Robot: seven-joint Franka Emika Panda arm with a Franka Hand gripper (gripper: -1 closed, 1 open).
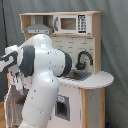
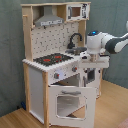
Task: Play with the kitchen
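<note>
A: Checking the kitchen first. Where is it?

B: Centre of frame in both exterior views, standing on a wood floor against a grey curtain. White body, light-wood frame.

A: Parts?

B: In the second exterior view, black-red stovetop on the left of the counter, black faucet over the sink to its right, pegboard back, grey hood up top, microwave at the upper right. Oven door hangs open, tilted toward the near side, window showing.

A: Arm?

B: White arm comes in from the second exterior view's right, its end at the counter's right side, just beside the sink. In the first exterior view the arm fills the near left and hides the stove side; faucet and sink show past it.

A: Pincer?

B: Hidden behind the arm body in the first exterior view, but in sight below the wrist in the second: it is open, and has hold of nothing.
</note>
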